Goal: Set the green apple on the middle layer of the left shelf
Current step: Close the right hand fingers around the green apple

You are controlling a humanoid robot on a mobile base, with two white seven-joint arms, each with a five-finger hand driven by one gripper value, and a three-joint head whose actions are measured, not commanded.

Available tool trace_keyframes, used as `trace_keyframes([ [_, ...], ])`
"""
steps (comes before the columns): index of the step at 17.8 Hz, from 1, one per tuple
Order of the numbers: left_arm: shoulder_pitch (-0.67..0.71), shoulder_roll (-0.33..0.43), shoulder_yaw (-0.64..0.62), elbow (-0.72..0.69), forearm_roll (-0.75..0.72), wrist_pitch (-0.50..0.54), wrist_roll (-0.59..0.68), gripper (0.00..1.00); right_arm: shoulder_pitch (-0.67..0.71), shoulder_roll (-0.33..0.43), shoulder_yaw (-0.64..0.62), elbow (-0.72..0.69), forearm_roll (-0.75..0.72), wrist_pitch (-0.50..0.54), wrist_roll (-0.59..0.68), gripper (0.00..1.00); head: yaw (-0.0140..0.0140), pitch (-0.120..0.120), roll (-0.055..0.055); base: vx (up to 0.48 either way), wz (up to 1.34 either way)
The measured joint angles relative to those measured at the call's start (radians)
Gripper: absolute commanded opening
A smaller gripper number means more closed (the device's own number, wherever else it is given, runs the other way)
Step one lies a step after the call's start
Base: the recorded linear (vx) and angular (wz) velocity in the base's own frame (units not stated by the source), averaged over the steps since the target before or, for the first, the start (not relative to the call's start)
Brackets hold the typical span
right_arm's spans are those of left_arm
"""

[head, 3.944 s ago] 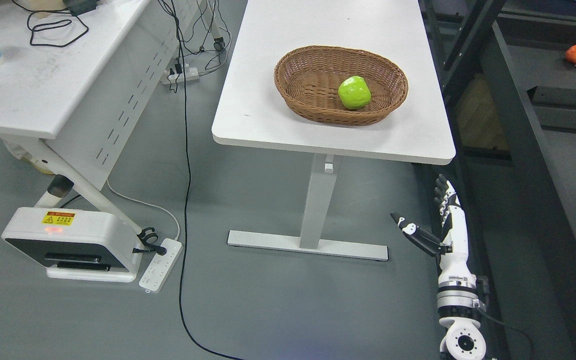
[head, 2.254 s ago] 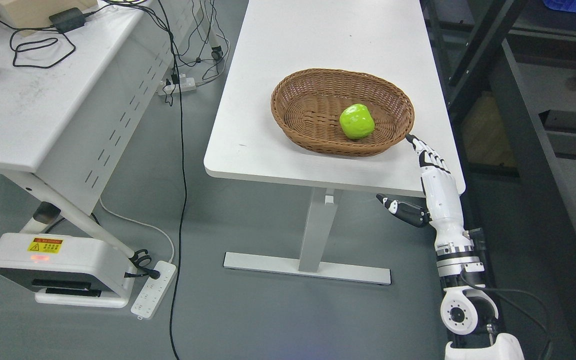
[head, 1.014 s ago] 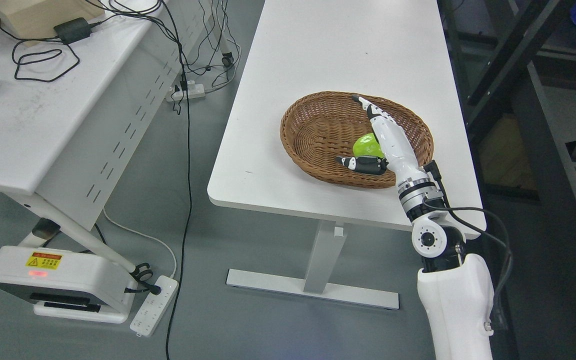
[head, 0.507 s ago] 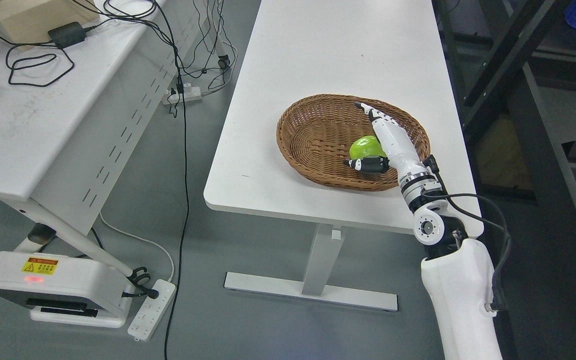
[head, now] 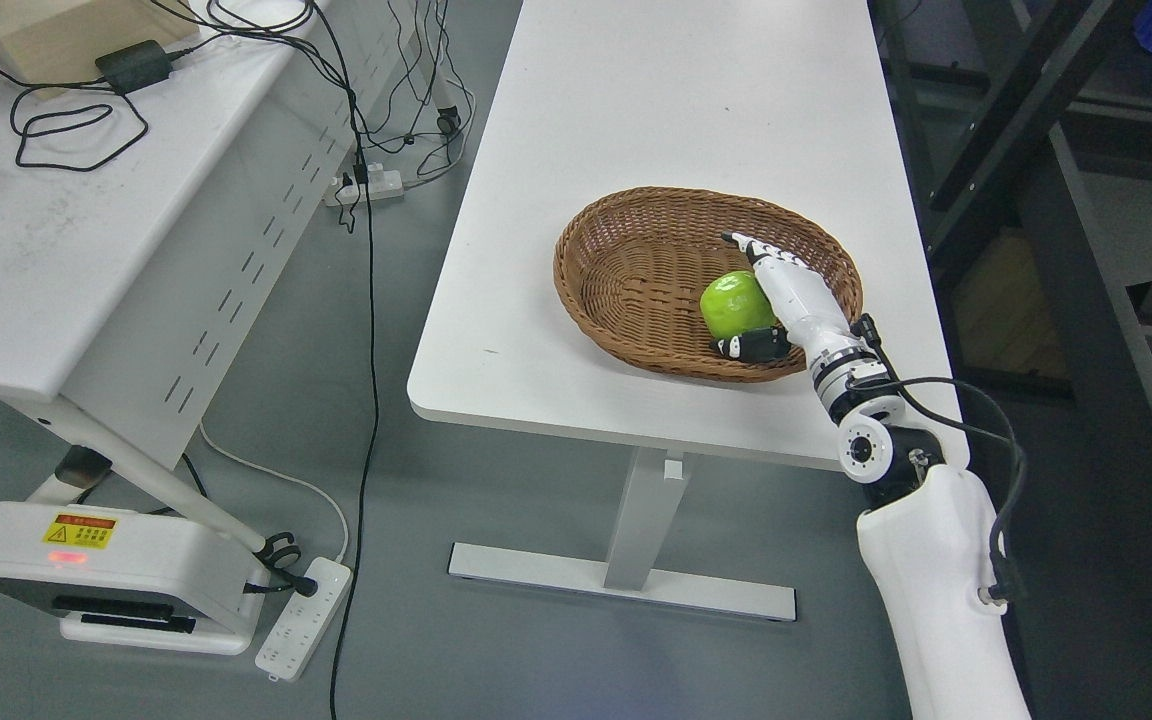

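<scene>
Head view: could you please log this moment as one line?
right robot hand: cupping green apple, not yet lifted | apple: in basket | left: unseen

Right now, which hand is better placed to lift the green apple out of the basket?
The right hand: it sits inside the wicker basket, fingers behind the green apple and thumb in front. The left hand is out of view.

Basket rim (head: 636,345) rings apple (head: 736,303); open above.

A lab or workshop: white desks (head: 636,130), cables (head: 368,250) trailing over grey floor, power strips (head: 301,620), dark metal racking (head: 996,110).
</scene>
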Motion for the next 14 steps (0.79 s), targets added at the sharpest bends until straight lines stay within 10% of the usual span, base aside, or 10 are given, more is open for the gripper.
trace_keyframes([
  [14, 0.0, 0.0, 0.0, 0.0, 0.0, -0.001, 0.0, 1.0, -0.009, -0.016, 0.023, 0.048, 0.003, -0.021, 0.006, 0.98, 0.0, 0.0, 0.0, 0.043, -0.02],
])
